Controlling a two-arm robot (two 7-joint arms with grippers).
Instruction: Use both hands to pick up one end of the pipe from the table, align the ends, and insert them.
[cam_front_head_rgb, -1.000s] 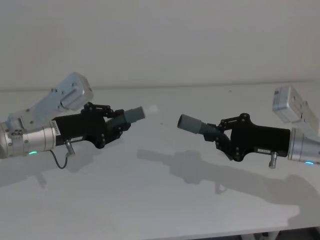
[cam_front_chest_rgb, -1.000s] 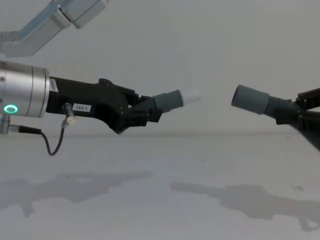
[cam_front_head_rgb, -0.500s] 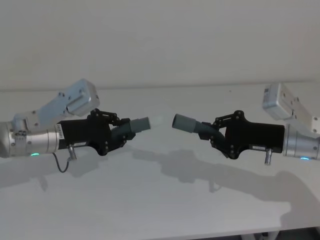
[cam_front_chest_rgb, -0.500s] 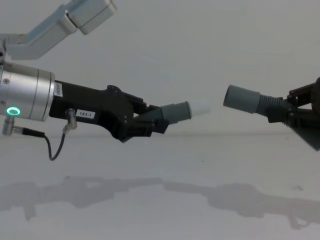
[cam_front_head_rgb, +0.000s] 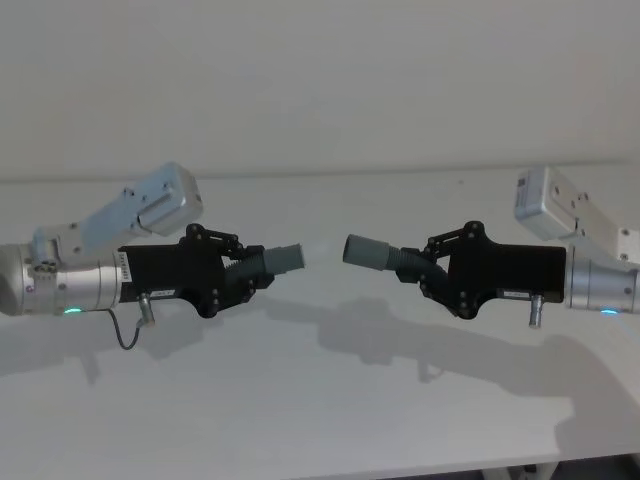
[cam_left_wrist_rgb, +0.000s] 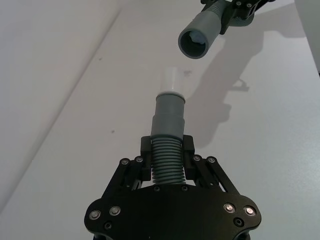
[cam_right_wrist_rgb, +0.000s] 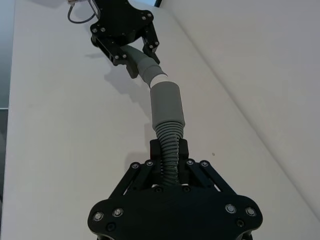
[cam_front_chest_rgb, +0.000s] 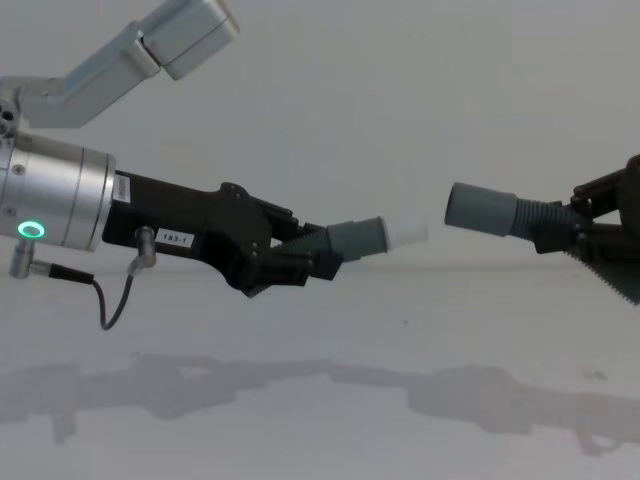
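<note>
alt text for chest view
The left gripper and right gripper hold two hose pieces above the table, nearly end to end. A gap separates the white tip of the left piece from the grey cuff of the right piece.

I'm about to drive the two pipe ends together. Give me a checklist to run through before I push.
1. Left gripper shut on the ribbed part of the white-tipped piece: ok.
2. Right gripper shut on the ribbed part of the wide-cuffed piece: ok.
3. Both pieces lifted off the table: ok.
4. White tip and hollow cuff facing each other, apart: ok.
5. Ends in line: not ok. In the chest view the cuff sits higher than the tip, and the left wrist view shows its mouth off the tip's axis.
6. Cuff bore free inside: cannot tell.
</note>
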